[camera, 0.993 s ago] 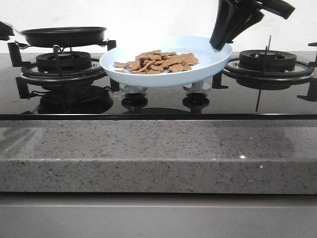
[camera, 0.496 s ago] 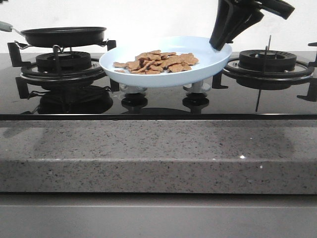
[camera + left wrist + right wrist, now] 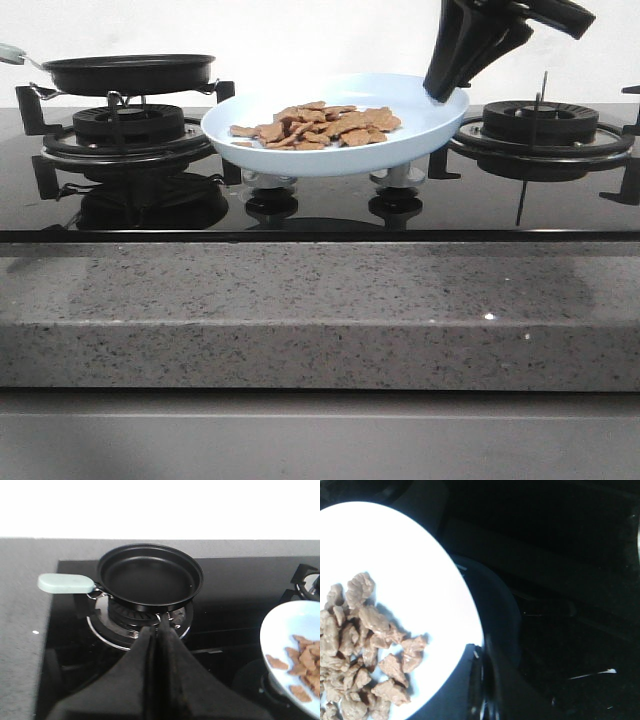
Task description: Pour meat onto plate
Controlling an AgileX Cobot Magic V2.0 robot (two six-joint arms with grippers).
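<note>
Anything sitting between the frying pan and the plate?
No objects: between the frying pan and the plate only bare black cooktop glass and the burner grate show, clearest in the left wrist view.

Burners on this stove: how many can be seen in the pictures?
2. The left burner carries the black frying pan. The right burner is bare, beside the plate. Another may be hidden behind the plate.

Our right hand (image 3: 447, 88) descends from the upper right of the front view, its dark fingers angled down and toward our left — in the right wrist view they are pressed together on the rim of the plate (image 3: 440, 125). Our left hand (image 3: 159, 630) appears only in its own wrist view — fingers closed flat against each other, nothing between them.
</note>
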